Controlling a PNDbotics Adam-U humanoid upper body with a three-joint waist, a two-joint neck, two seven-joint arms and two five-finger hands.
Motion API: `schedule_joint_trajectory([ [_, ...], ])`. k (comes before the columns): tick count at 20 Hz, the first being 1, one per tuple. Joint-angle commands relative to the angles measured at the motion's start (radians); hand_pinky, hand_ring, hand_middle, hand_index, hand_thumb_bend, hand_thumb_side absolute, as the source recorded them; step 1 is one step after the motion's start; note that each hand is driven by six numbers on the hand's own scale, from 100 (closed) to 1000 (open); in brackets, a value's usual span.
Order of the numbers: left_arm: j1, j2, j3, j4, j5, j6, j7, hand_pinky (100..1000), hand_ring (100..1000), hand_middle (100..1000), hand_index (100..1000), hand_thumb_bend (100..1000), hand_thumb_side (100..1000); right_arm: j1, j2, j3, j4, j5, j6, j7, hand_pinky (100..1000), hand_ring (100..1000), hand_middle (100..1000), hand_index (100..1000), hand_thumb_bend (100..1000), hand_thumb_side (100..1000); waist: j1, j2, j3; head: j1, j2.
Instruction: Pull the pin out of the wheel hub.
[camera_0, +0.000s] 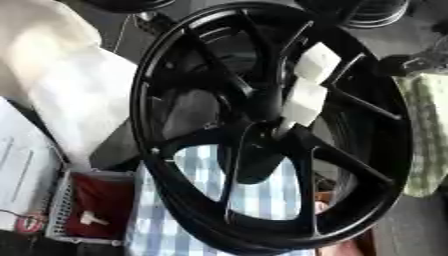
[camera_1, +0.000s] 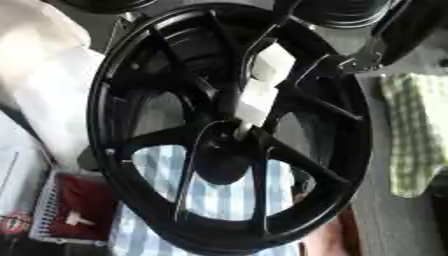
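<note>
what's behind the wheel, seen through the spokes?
Through the lower gaps of the black wheel a blue-and-white checked cloth shows; through the upper gaps, dark shadow. The spokes and hub cover the rest, and the pin, with its white blocks, sticks out of the hub.

Both views were soft and blurred throughout. Strong light blew out the white cloth at upper left, perhaps from a window there. The black wheel showed faint sheen along its rim, its spokes nearly detailless. Lower corners lay dim.
</note>
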Motion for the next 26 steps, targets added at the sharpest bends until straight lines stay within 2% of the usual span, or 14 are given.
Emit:
schedule_joint_trajectory([
  [1,-0.006,0.029,0.005,-0.009,-0.001,0.001,-0.004,747,755,679,763,339,741,-0.01,-0.038,-0.023,-0.022,0.006,-0.01,0.018,902,866,801,797,380,144,0.007,-0.01,0.004,-0.001,-0.012],
  [15,-0.01,0.02,0.007,-0.012,-0.001,0.003,-0.002,749,755,681,764,326,754,-0.003,-0.042,-0.016,-0.049,0.034,-0.043,0.019,903,872,825,848,433,100,-0.001,0.026,0.021,0.005,-0.011],
  [26,-0.012,0.013,0.006,-0.014,-0.005,0.007,-0.003,751,756,682,764,320,763,-0.057,0.004,0.014,0.016,0.081,-0.043,0.017,898,868,821,843,437,100,-0.014,0.049,0.042,-0.001,-0.016],
])
